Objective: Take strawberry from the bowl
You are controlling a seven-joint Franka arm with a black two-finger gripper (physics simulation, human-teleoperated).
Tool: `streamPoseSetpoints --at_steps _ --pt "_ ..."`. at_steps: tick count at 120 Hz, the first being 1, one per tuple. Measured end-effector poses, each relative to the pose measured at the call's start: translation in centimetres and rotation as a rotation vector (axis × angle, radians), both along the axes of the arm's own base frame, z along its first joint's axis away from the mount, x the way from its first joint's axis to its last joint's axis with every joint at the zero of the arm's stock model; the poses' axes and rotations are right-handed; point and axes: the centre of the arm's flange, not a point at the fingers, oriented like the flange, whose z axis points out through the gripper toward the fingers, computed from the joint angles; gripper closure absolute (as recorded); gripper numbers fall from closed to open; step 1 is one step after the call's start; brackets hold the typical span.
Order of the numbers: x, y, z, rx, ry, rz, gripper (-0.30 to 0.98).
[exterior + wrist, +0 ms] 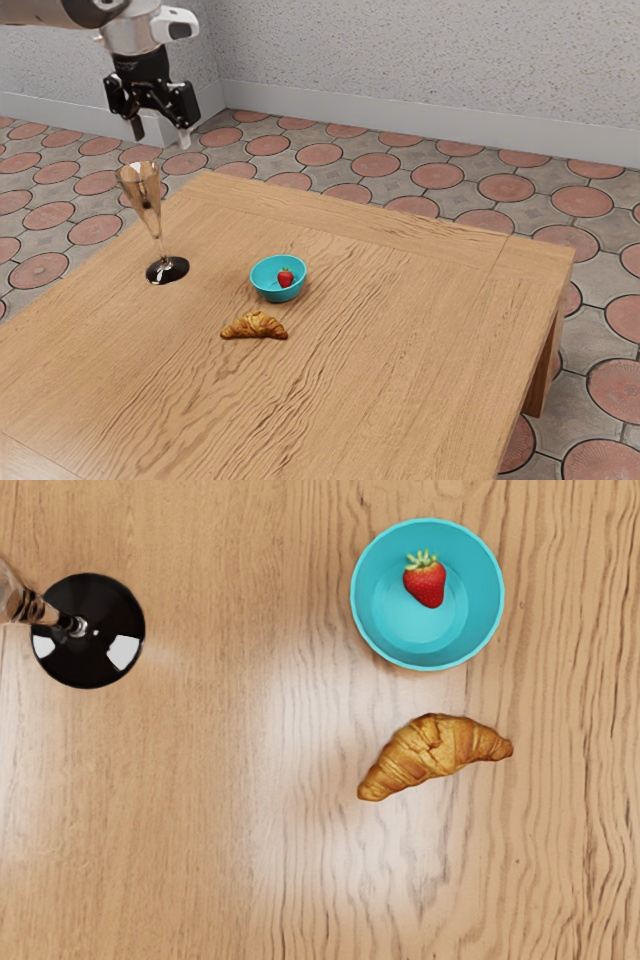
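From where I stand, the gripper [161,133] hangs high at the exterior view's left, its fingers spread wide with nothing between them. Nearest it in that view is the tall glass [149,200], upright on its black foot. Well apart from the hand, lower down and toward the exterior view's right, the strawberry [426,584] lies inside the turquoise bowl [427,659], with the croissant [432,755] just beside the bowl on the wooden table [400,350].
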Motion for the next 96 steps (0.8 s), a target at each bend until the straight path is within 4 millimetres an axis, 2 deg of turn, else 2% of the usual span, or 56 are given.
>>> streamPoseSetpoints --at_steps 16,36,40,53,63,96 --pt "0.1 0.1 -0.1 0.001 0.001 0.002 0.02" --pt "0.6 -0.2 -1.2 0.002 0.008 -0.001 0.02" --pt "0.9 -0.4 -2.8 0.001 0.024 -0.006 0.02" --pt "2.4 -1.4 -10.3 0.006 0.094 -0.006 0.02" --pt "3.3 -2.2 -14.7 0.009 0.11 -0.003 0.02" --pt "6.0 -3.3 -24.8 0.002 0.063 0.042 0.02"
